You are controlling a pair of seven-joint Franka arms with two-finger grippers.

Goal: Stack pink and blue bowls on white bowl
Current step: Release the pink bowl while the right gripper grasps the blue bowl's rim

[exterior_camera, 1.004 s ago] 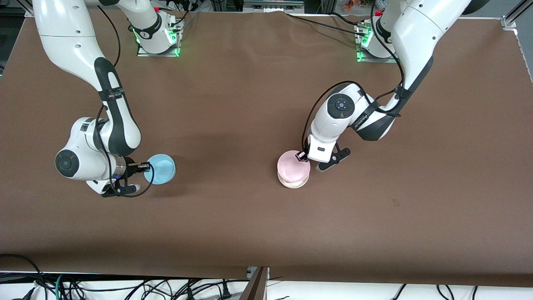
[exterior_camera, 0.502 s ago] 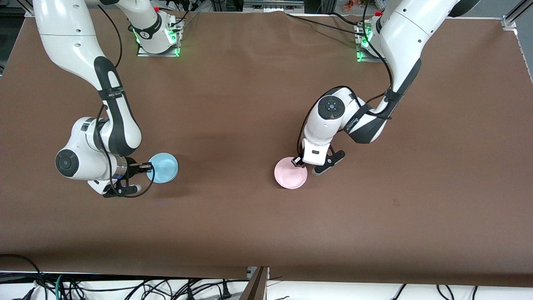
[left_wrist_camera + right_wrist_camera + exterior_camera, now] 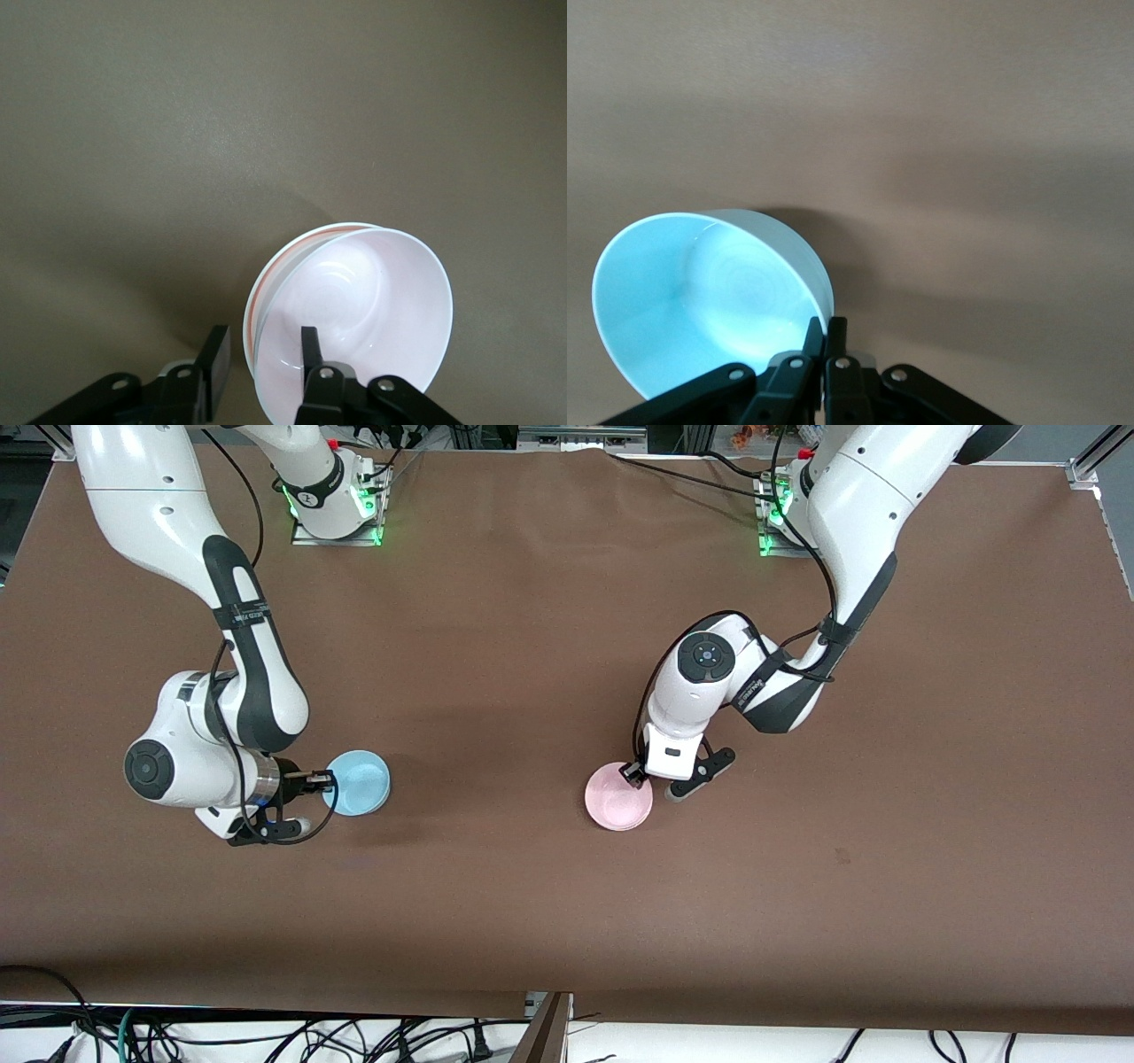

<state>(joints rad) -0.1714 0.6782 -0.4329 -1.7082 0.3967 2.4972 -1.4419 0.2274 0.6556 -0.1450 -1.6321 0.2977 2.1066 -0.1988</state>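
The pink bowl [image 3: 618, 797] sits nested in the white bowl, near the table's middle. Only the white bowl's outer rim [image 3: 254, 292] shows, in the left wrist view, around the pink bowl [image 3: 354, 310]. My left gripper [image 3: 634, 773] is down at the pink bowl's rim and open. In the left wrist view [image 3: 262, 345] one finger is inside the bowl and one outside, both clear of the rim. My right gripper [image 3: 326, 782] is shut on the rim of the blue bowl [image 3: 356, 782]. It holds that bowl tilted, a little above the table at the right arm's end, as the right wrist view [image 3: 826, 329] shows.
The brown table mat [image 3: 496, 646] lies bare between the blue bowl and the stacked bowls. The arm bases [image 3: 335, 505] stand at the table's edge farthest from the front camera.
My left gripper lowered the pink bowl into the white bowl, which now hides beneath it. My right gripper has carried the blue bowl a short way toward the left arm's end.
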